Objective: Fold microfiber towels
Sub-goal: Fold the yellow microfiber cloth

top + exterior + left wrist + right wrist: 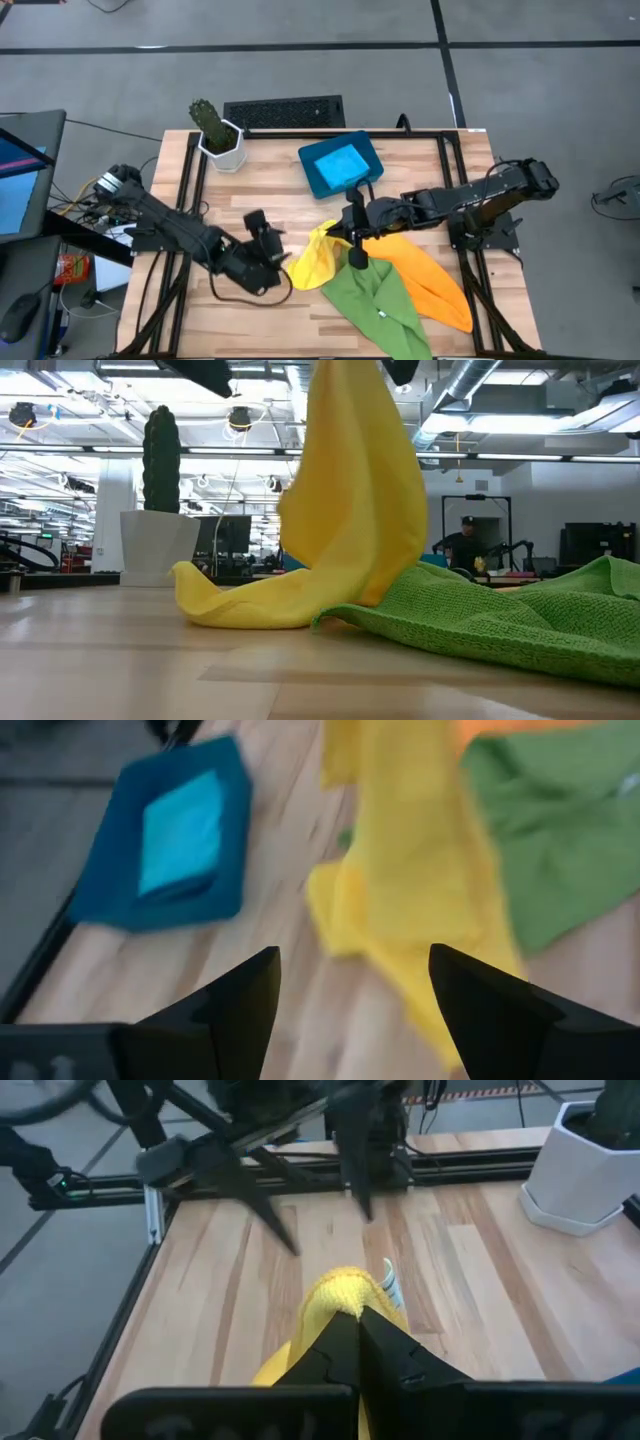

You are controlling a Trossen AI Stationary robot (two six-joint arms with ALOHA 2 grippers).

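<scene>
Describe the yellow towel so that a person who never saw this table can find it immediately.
Start at the dark-blue tray near the table's far edge, then look toward the near edge at the pile of cloths. The yellow towel is the leftmost, beside the green towel and orange towel. Only it is lifted, pinched by the right gripper.

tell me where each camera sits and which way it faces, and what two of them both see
High: above the table, looking down; both arms, yellow towel.
Low: at tabletop height, looking level; yellow towel hanging, green towel.
Left wrist: past the left gripper, open fingers, toward the dark-blue tray.
Right wrist: past the right gripper, shut on the yellow towel.
All four share the yellow towel.
</scene>
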